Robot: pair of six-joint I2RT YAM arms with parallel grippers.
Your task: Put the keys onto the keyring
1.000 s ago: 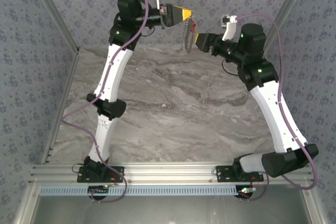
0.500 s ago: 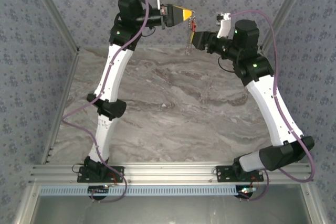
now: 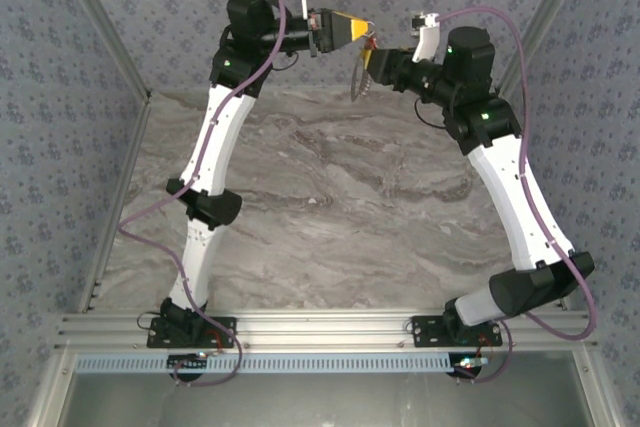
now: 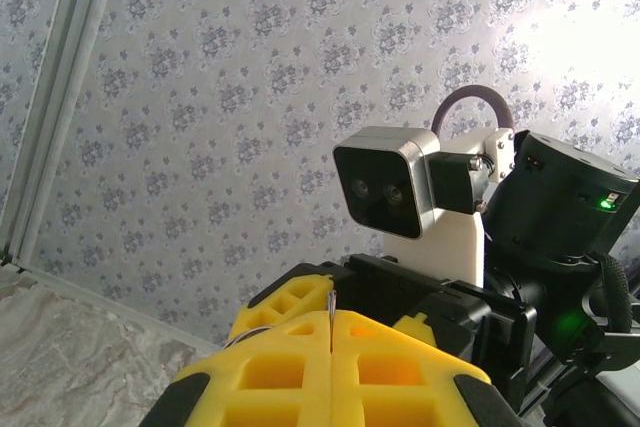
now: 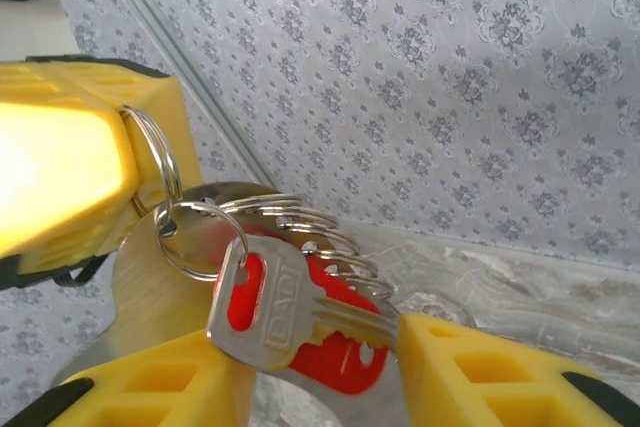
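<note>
The left gripper [image 4: 330,332] pinches a thin steel split ring [image 5: 160,162]; the right gripper [image 5: 320,372] is closing on a red-backed silver metal key [image 5: 270,307], spare rings [image 5: 310,232] crowding between, above the grey marble counter [image 3: 330,197].

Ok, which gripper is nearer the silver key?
Right. The right gripper is closing on the silver key itself; the left gripper sits just beyond it, pinching the keyring linked to the key.

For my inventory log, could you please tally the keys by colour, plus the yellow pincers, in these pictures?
silver key: 1
red key, partly hidden: 1
yellow pincers, left and right: 2
Total: 4
</note>
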